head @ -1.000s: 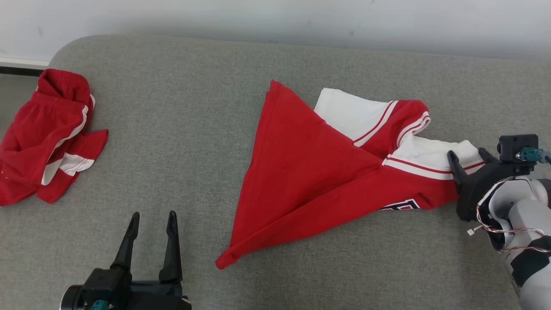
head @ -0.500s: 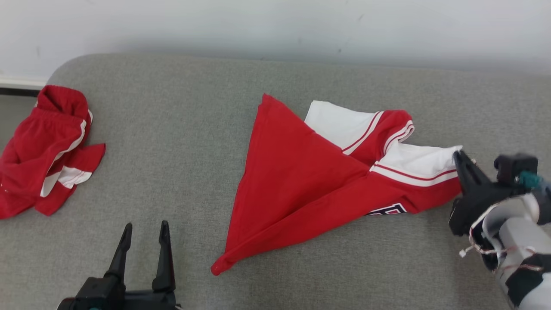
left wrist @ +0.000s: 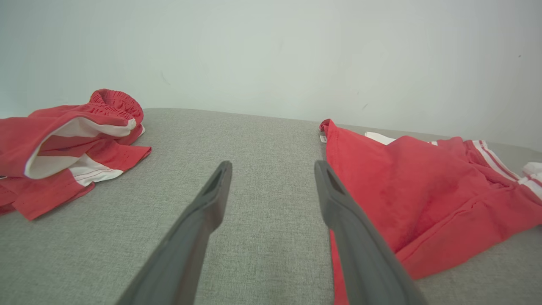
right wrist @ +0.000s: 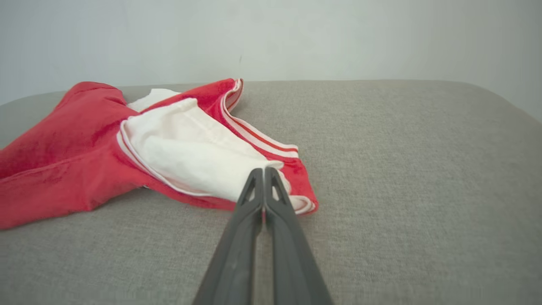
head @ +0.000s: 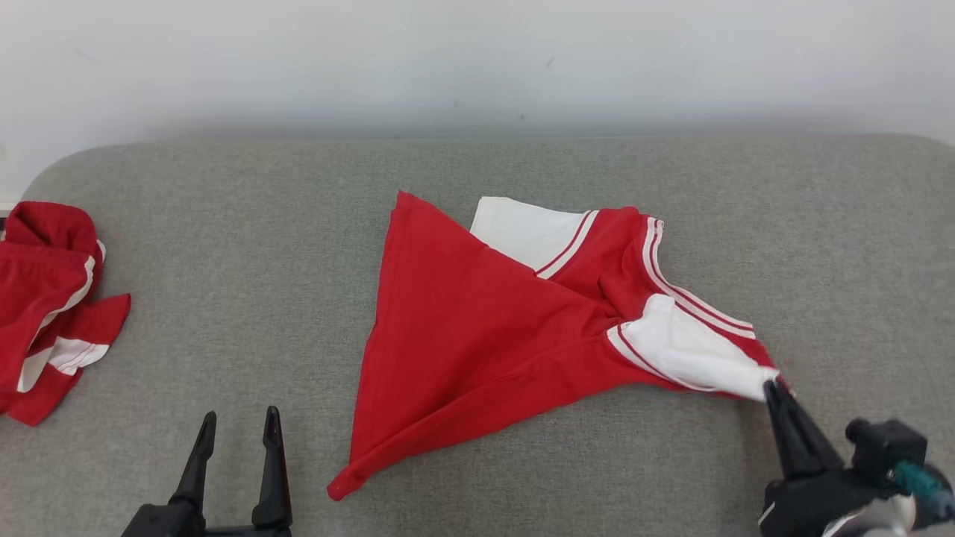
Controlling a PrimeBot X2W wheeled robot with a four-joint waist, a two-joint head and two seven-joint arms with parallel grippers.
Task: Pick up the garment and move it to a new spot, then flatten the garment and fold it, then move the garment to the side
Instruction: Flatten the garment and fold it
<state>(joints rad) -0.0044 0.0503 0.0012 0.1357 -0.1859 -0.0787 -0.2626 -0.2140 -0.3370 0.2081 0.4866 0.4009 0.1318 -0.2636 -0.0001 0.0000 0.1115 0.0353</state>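
Observation:
A red garment [head: 477,335] with white sleeves and striped trim lies crumpled in the middle of the grey cushion [head: 298,224], folded into a rough triangle. At the lower right my right gripper [head: 768,388] is shut on the tip of its white sleeve [head: 686,350], which is drawn out toward the front right. In the right wrist view the shut gripper [right wrist: 263,171] pinches the sleeve's edge, with the garment [right wrist: 84,144] spreading to the left. Low on the left, my left gripper [head: 239,415] stands open and holds nothing. The left wrist view shows that gripper [left wrist: 273,165] just left of the garment [left wrist: 423,182].
A second red and white garment [head: 45,298] lies bunched at the cushion's left edge, also in the left wrist view [left wrist: 63,140]. A pale wall [head: 477,67] runs behind the cushion. Bare grey fabric lies between the two garments and to the right of the sleeve.
The camera has shifted. My right gripper has shut on the white sleeve and pulled it toward the front right, dragging that side of the garment. The left gripper stays open.

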